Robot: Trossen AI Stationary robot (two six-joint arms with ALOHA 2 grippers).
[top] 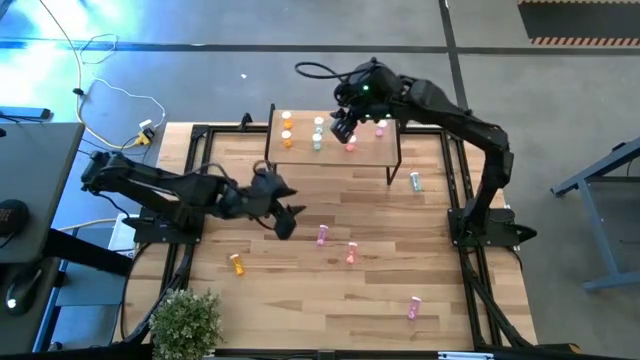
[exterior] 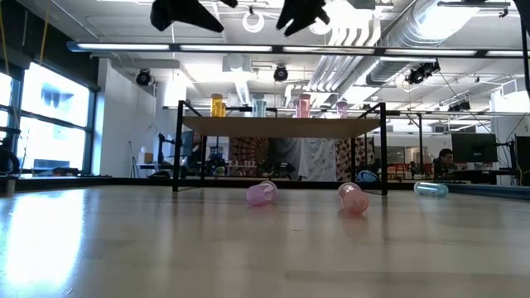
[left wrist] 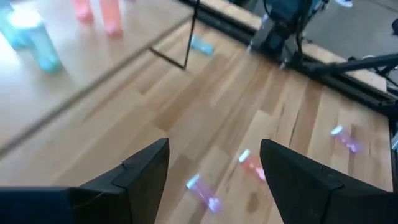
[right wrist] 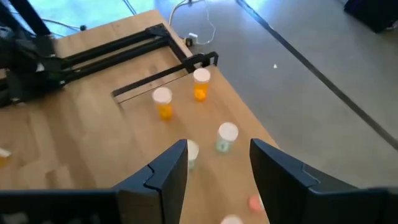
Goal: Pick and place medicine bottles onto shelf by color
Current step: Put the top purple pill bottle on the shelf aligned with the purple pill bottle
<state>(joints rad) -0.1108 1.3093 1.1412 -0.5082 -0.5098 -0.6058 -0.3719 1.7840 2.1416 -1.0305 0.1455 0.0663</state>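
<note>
The left gripper hangs above the middle of the table, left of the loose bottles, with its jaws spread wide and nothing between them. In its wrist view, the 2 dark fingers frame bare wood, with a pink bottle and a salmon-red bottle lying beyond them.

Near the front left of the table lies 1 orange bottle on its side, and a small green plant stands at the front-left corner.

The shelf stands at the back of the table on thin black legs. On its left end 2 orange bottles stand upright, with 2 pale green bottles just to their right. Farther right 2 salmon-red ones and a pink one stand on the board.

The right gripper hovers over the shelf, above the pale green and salmon-red bottles. Its jaws are parted and empty; in its wrist view the fingers frame the shelf top, with the orange pair ahead.

On the table in front of the shelf lie a pink bottle and, just right of it, a salmon-red one. A pale green bottle lies right of the shelf's front leg, and another pink bottle lies near the front right.
</note>
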